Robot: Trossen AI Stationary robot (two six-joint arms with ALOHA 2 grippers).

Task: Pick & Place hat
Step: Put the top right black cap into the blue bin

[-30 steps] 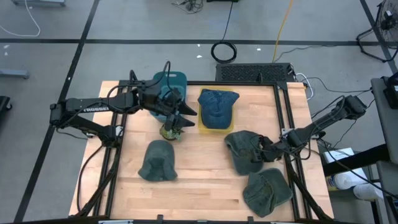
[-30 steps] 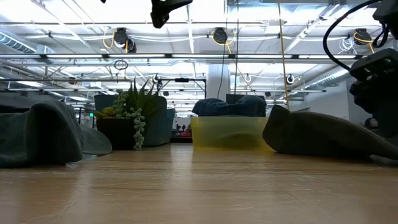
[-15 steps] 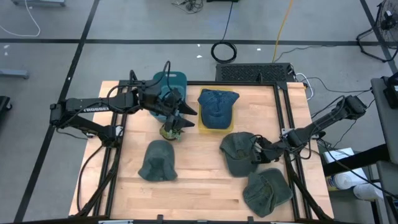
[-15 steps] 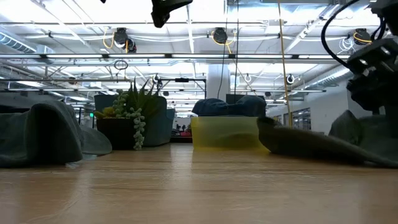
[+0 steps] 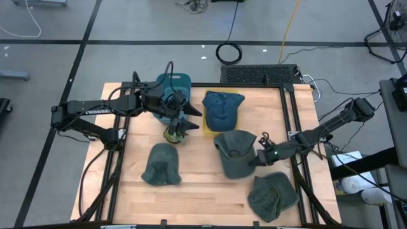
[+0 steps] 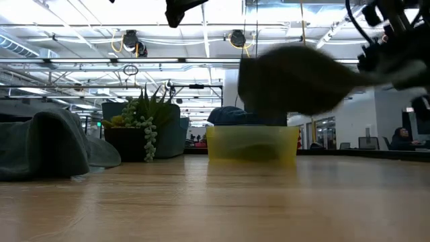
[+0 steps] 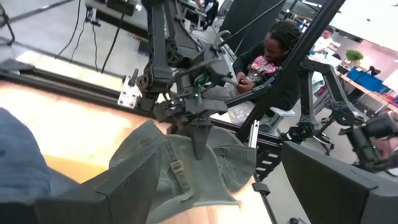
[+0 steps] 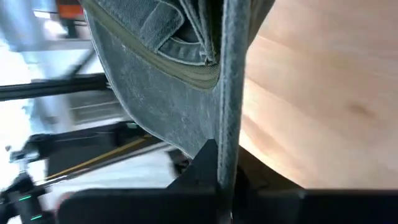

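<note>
A green hat (image 5: 234, 152) hangs in the air at the table's middle right, with my right gripper (image 5: 259, 156) shut on its right side. In the low view the hat (image 6: 295, 77) shows clear of the wood. A blue hat (image 5: 222, 109) lies on a yellow bin (image 6: 252, 144) at the far middle. A second green hat (image 5: 162, 163) rests on the table at the near left and a third (image 5: 273, 196) at the near right. My left gripper (image 5: 186, 121) stands open above a potted plant (image 5: 173, 133). My right gripper pinches the green hat's edge (image 8: 225, 93) between its two shut fingers, on the hat's right side by the back strap (image 7: 177, 171). The fingers come from the table's right, slanting down. The hat is lifted clear of the table and hangs toward the left.
A teal container (image 5: 172, 86) stands at the far left behind the plant. Dark rails (image 5: 289, 108) run along the table's sides. Bare wood (image 5: 203, 184) lies between the two resting green hats. A seated person (image 7: 273, 56) shows beyond the table's right.
My right gripper has shut on the green hat's right side, then gone toward the table's left edge and up. The hat first slid left along the wood and now hangs lifted clear of it.
</note>
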